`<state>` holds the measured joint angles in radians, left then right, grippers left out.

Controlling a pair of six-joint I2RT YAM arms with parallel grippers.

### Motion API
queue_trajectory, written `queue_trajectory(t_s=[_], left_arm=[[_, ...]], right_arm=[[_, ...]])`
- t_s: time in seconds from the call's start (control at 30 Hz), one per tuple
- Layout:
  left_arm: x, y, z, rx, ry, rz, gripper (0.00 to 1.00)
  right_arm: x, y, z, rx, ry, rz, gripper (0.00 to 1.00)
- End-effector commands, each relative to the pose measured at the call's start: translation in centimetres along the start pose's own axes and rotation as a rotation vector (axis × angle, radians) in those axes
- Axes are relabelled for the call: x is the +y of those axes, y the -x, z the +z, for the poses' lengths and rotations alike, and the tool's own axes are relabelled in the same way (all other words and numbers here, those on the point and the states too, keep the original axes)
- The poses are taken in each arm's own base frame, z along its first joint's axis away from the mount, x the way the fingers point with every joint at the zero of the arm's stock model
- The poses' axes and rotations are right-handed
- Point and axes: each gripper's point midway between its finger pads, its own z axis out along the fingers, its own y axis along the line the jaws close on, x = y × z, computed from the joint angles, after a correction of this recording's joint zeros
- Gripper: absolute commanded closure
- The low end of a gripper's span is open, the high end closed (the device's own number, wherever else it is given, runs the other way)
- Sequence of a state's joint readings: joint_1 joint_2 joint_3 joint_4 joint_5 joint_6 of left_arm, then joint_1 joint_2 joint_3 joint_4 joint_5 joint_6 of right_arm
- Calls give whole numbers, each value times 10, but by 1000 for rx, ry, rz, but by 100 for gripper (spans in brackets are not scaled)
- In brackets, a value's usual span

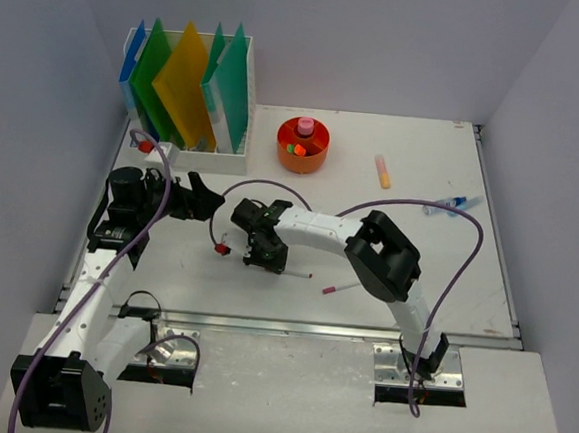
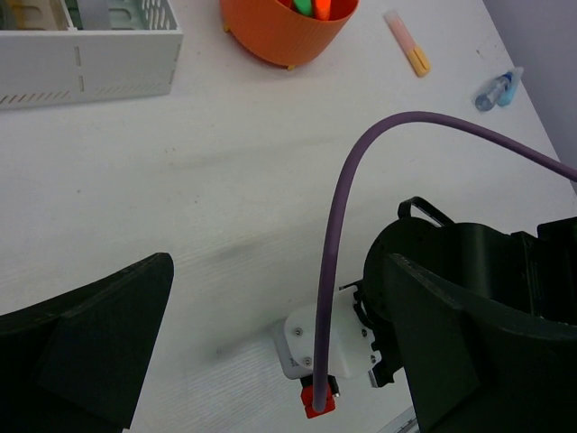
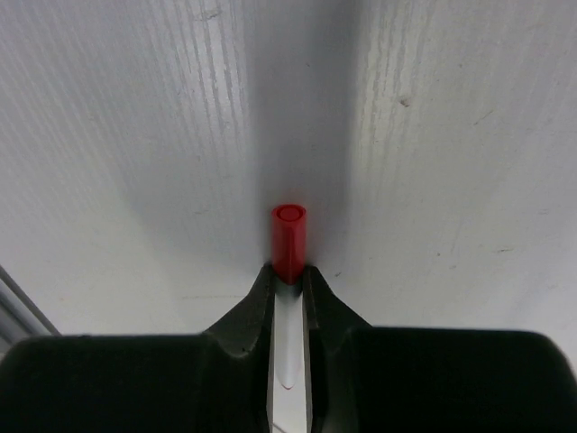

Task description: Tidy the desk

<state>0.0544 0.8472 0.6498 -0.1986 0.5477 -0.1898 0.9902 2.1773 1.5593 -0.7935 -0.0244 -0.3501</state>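
Note:
The desk (image 1: 466, 271) is a white tabletop between lavender walls. My right gripper (image 1: 263, 256) points down at the desk's front middle and is shut on a white pen with a red cap (image 3: 288, 236); the pen's white shaft runs between my fingers (image 3: 255, 311), and in the top view it sticks out to the right (image 1: 297, 272). My left gripper (image 1: 207, 198) is open and empty, hovering just left of the right wrist. In the left wrist view (image 2: 279, 361) its jaws stand wide apart around the right arm's white camera mount (image 2: 329, 347).
A second white pen with a red tip (image 1: 341, 288) lies near the front edge. An orange cup (image 1: 303, 145) holds markers. A yellow-pink highlighter (image 1: 382, 171) and a blue item (image 1: 451, 203) lie at the back right. A white file rack (image 1: 188, 98) holds coloured folders.

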Motion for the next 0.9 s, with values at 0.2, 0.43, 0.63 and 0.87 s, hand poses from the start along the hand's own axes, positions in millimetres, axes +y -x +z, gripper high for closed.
queue_trajectory(t_s=[0.2, 0.43, 0.63, 0.87], left_arm=[[-8, 28, 3, -72, -28, 15, 0], [-12, 25, 6, -94, -71, 2, 0], [-12, 26, 11, -141, -102, 22, 0], [-6, 26, 20, -157, -101, 27, 0]], right_arm=[[-88, -19, -46, -255, -32, 205, 100], [-178, 3, -159, -793, -188, 346, 100], [-282, -17, -271, -1254, -594, 479, 100], [-343, -30, -305, -1442, -856, 553, 100]])
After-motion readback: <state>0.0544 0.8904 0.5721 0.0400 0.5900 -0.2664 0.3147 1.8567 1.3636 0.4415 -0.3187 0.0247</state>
